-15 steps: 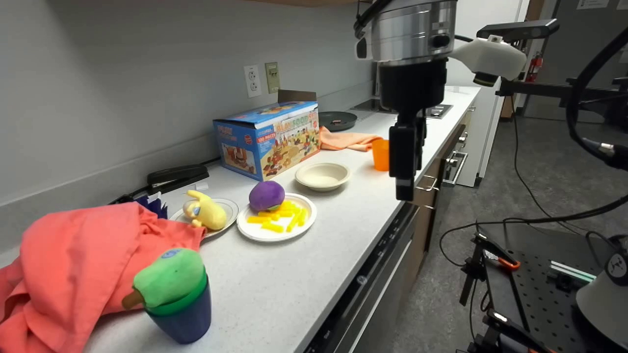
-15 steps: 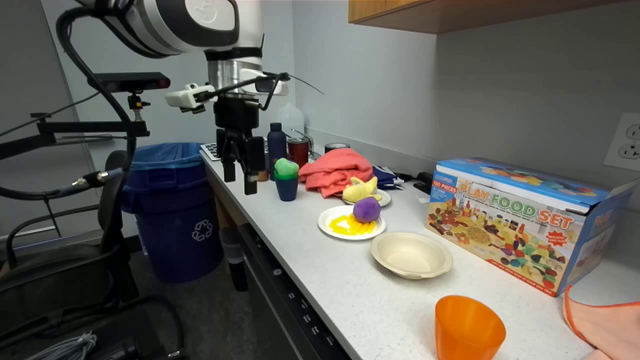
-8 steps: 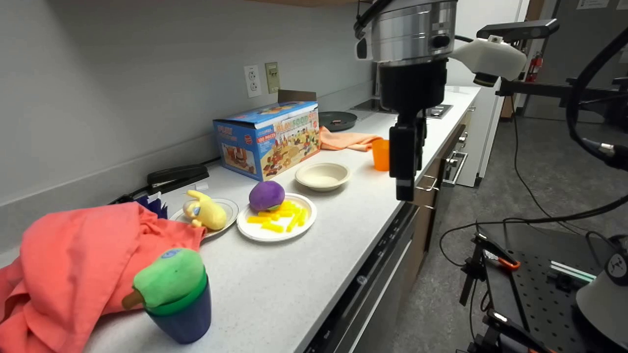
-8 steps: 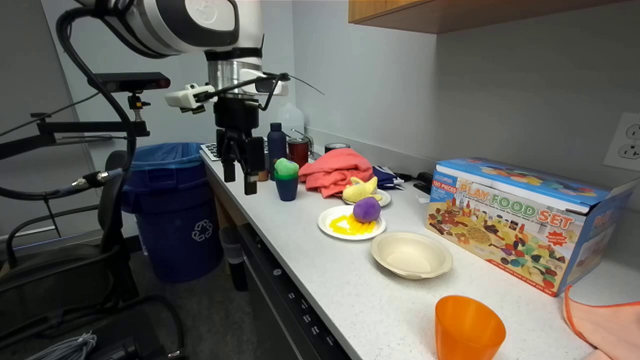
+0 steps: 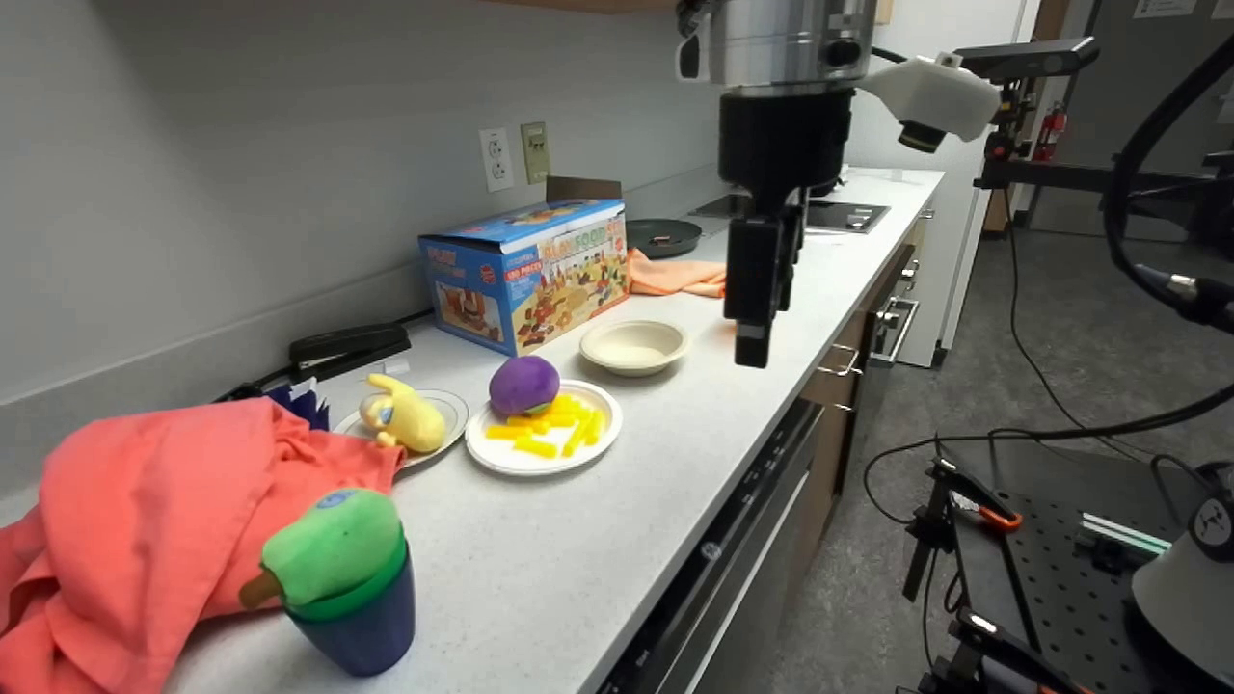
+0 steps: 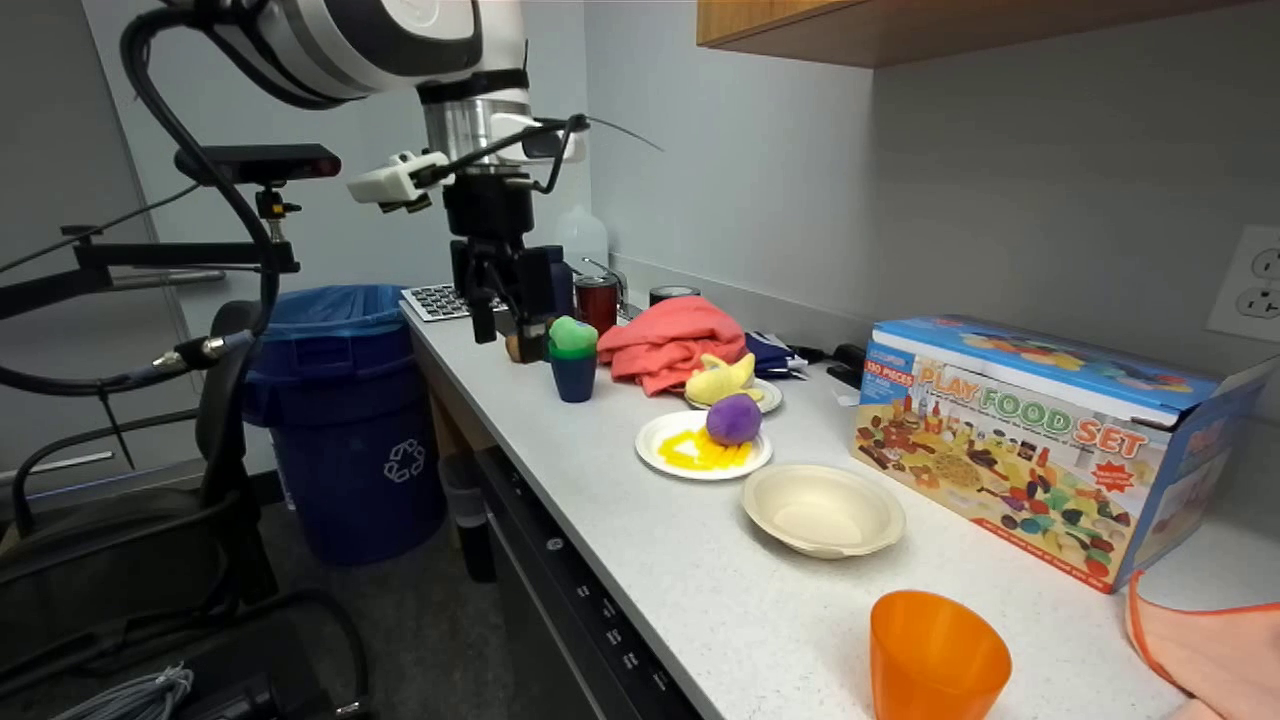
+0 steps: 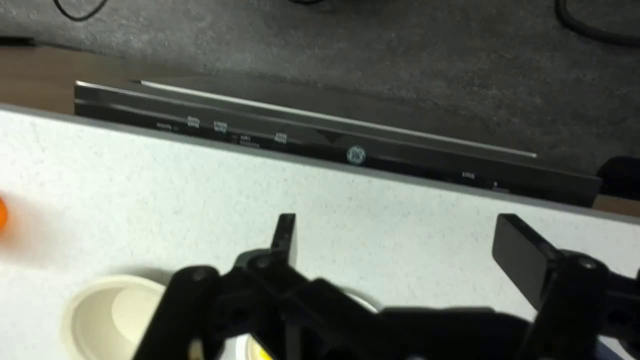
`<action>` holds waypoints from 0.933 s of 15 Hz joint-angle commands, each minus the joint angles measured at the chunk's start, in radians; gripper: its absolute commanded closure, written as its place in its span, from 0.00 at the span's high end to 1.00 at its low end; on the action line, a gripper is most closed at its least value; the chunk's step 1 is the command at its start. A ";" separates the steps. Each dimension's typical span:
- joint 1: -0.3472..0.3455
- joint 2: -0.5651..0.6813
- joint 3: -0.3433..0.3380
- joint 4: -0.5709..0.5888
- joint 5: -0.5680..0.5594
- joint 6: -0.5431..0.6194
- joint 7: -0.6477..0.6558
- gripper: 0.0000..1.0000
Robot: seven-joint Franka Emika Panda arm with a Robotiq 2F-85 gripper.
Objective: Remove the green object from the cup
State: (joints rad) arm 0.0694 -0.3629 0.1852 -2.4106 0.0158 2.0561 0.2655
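**Kitchen Fittings, Workplace Signs**

It's a kitchen: pale counter, black cooktop further along, dishwasher front below the edge, wooden cabinet overhead! And here's a recycling bin, a keyboard, a fire extinguisher. Workplace stuff, this; lab or office, I can't call it.

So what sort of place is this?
Probably a kitchen, perhaps an office or lab one: a cooktop is set into the counter, what looks like a dishwasher sits beneath it, and a blue recycling bin stands nearby.
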 commanded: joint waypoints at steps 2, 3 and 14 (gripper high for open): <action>0.006 0.155 -0.002 0.140 -0.023 0.161 -0.012 1.00; 0.011 0.183 -0.009 0.165 -0.007 0.197 -0.028 1.00; 0.035 0.404 -0.038 0.351 0.395 0.235 -0.447 1.00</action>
State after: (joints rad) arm 0.0906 0.0015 0.1585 -2.1250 0.3493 2.3439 -0.0855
